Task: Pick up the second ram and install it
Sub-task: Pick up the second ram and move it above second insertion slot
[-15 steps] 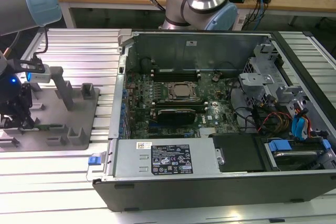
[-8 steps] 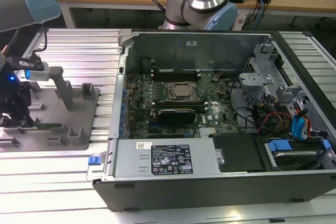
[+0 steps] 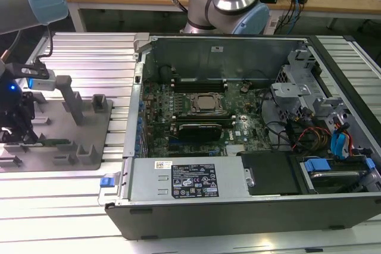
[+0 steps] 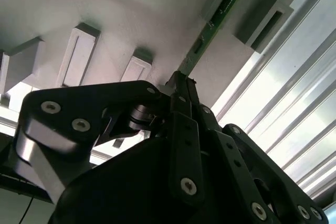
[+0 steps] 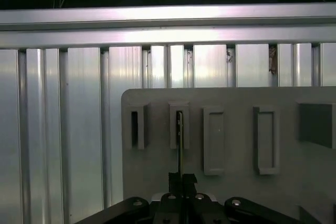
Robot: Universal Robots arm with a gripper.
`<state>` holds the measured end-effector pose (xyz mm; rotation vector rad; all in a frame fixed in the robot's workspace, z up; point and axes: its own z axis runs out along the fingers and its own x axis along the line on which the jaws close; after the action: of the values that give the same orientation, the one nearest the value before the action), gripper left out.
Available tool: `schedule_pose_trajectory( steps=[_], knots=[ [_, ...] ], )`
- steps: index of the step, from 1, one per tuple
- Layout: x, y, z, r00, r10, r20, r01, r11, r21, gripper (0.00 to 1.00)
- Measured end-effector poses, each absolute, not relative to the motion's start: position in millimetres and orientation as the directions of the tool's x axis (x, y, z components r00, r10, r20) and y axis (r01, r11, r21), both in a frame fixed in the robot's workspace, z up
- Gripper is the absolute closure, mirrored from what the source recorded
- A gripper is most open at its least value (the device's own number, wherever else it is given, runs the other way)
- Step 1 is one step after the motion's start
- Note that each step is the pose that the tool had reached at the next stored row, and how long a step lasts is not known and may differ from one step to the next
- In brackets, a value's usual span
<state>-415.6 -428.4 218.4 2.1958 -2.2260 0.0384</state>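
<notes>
Green second ram (image 4: 214,22) pinched on edge, seated in the grey fixture tray (image 3: 62,126).
My gripper (image 4: 181,82) sits at the exterior view's left, fingers pressed together on the stick's near end. It is well apart from the open computer case (image 3: 238,200) on the right. The tray's slotted blocks stand the stick on edge, so I can clamp its flat faces. I judge it's gripped, not yet lifted.
</notes>
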Motion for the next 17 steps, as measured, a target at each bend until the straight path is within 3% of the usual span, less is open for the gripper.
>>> schedule_pose_trajectory(
  steps=[17],
  knots=[
    [-416,-428,280,-0.014,-1.0,0.028,-1.0,0.013,-0.007,0.91]
  ],
)
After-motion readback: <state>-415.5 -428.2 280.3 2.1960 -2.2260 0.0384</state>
